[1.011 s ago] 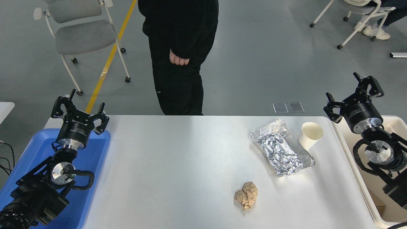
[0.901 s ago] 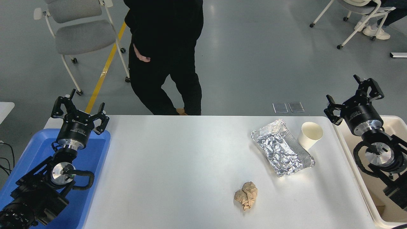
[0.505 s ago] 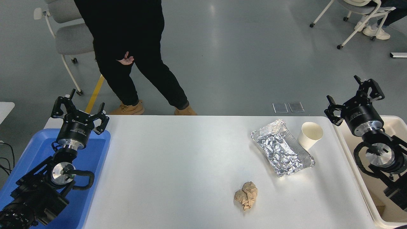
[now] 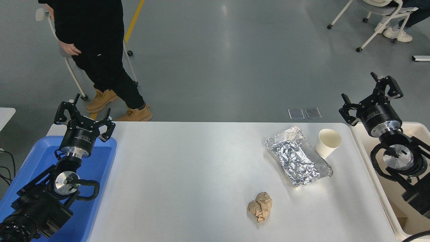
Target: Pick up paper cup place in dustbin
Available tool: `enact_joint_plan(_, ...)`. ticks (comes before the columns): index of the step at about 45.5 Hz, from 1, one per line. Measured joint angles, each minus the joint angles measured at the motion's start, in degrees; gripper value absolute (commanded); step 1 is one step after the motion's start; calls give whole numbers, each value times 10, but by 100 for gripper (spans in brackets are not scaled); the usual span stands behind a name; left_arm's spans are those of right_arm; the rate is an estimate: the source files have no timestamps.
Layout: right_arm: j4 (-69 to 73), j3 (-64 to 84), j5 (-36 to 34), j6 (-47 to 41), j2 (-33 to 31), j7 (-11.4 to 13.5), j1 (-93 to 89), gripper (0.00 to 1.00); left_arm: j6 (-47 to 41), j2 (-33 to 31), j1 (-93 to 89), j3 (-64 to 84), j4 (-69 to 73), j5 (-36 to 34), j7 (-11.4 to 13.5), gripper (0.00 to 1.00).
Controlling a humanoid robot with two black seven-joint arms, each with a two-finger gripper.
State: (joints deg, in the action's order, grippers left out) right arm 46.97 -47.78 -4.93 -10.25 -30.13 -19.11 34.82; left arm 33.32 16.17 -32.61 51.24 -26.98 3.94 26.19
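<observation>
Cup upright at the table's far right corner, untouched.
Your right gripper [image 4: 369, 92] hangs spread wide and empty beyond the right edge, over the bin [image 4: 361, 143]; the cup [image 4: 327, 142] stands just beside the foil tray [image 4: 297, 156]. Your left gripper [image 4: 82, 113] sits parked, wide, at the left edge.

Dustbin [image 4: 361, 143]: mostly hidden behind right arm; right wall and near end cut off by frame edge. Blue tray [image 4: 100, 158]: interior largely covered by left arm, near-left part out of frame. Person [image 4: 90, 43] left of dustbin, beyond tabletop [image 4: 188, 174]: upper body cut off at top edge. Paper cup [image 4: 327, 143]: base hidden behind foil tray [image 4: 297, 156].
</observation>
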Motion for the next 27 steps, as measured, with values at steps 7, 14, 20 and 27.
enact_joint_plan(7, 0, 1, 0, 0, 0, 0, 7, 100, 0, 0, 0, 0, 0, 0, 0, 99)
enact_joint_plan(14, 1, 1, 0, 0, 1, 0, 14, 100, 0, 0, 0, 0, 0, 0, 0, 99)
enact_joint_plan(20, 1, 2, 0, 0, 1, 0, 19, 100, 0, 0, 0, 0, 0, 0, 0, 99)
enact_joint_plan(27, 1, 2, 0, 0, 1, 0, 21, 100, 0, 0, 0, 0, 0, 0, 0, 99)
